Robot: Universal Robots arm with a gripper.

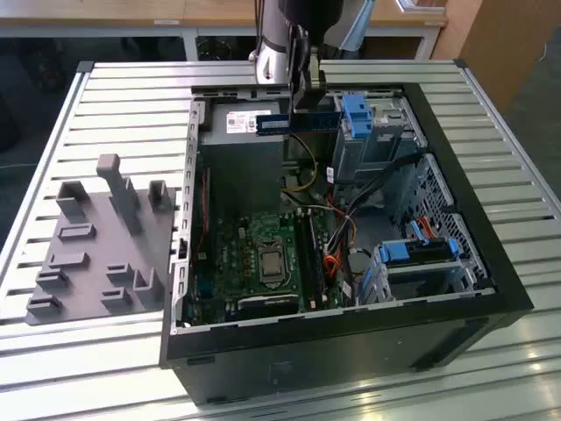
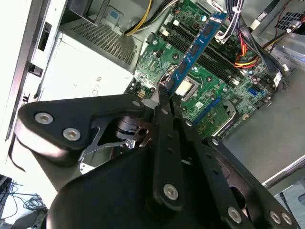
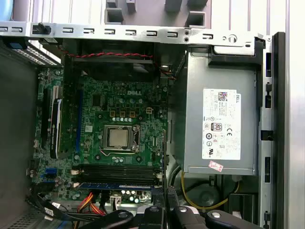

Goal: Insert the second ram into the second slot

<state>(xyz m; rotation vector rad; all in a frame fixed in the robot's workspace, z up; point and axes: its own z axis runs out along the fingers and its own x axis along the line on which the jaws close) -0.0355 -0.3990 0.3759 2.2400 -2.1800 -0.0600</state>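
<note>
The second ram (image 1: pixel 279 123) hangs with its long edge level above the far end of the open computer case (image 1: pixel 491 263), over the grey power supply (image 1: pixel 241 158) and well apart from the dark memory slots (image 1: pixel 307 259) on the nearer motherboard (image 1: pixel 254 254). The gripper (image 1: pixel 307 107) is clenched on it near its middle; this probably leaves the lower contact edge free to meet a slot. In the second wrist view the stick (image 2: pixel 200 45) juts from the gripper (image 2: pixel 164 93) over the board, not yet seated.

Room above mobo (image 1: pixel 254 254); cables (image 1: pixel 333 254) beside slots (image 1: pixel 307 254).
</note>
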